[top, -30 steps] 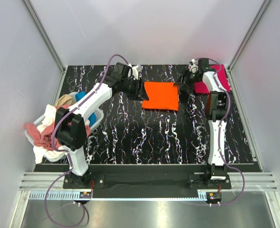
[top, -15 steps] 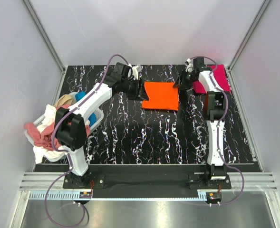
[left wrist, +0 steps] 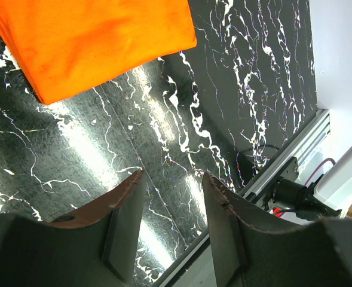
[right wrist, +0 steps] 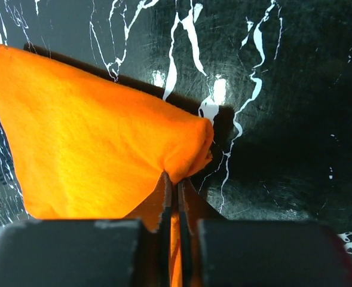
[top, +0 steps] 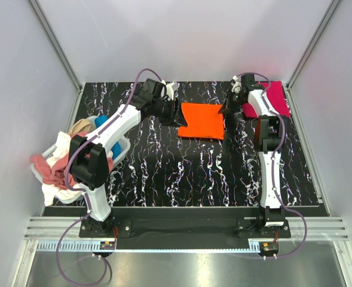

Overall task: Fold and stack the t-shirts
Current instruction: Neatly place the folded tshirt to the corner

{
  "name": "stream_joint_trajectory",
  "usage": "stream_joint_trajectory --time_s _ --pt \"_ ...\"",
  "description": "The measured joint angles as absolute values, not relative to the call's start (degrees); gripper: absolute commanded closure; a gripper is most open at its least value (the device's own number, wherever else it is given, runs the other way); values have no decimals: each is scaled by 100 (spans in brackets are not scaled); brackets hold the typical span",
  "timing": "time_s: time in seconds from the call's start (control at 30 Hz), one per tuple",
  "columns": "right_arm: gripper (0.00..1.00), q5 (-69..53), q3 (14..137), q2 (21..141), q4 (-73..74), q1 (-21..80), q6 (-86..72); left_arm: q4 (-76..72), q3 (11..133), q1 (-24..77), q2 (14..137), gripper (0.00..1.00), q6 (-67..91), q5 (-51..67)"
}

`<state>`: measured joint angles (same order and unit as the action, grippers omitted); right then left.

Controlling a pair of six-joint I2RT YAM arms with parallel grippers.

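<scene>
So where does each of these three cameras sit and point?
Top external: fixed above and behind the arms, looking down at the table; both arms show.
Left wrist: on the left arm, looking past its open left gripper at table and orange t-shirt.
Right wrist: on the right arm, close on its right gripper pinching that shirt's corner.
Shared: all three see the orange t-shirt.

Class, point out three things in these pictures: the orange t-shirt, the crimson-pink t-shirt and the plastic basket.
orange t-shirt (top: 202, 119): top external view, middle of the folded cloth.
crimson-pink t-shirt (top: 280, 101): top external view, its right part, clear of the arm.
basket (top: 124, 147): top external view, its white rim on the right side.
</scene>
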<state>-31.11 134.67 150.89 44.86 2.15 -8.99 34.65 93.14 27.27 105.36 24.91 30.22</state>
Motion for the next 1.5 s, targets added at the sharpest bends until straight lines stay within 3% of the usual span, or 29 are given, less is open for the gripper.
stream_joint_trajectory --time_s 0.27,0.7,1.17,1.5 --pt "100 -2773 13382 14894 4606 244 -860 3465 9314 2724 10536 52 2488 3024" --pt "100 -1457 12914 13373 4748 279 -185 3465 9314 2685 10536 52 2495 3033" --pt "100 -259 12901 13117 4814 250 1179 3465 9314 2674 10536 51 2495 3044" --pt "100 -40 13089 12724 4893 -78 1754 3463 9314 2674 10536 50 2552 3291"
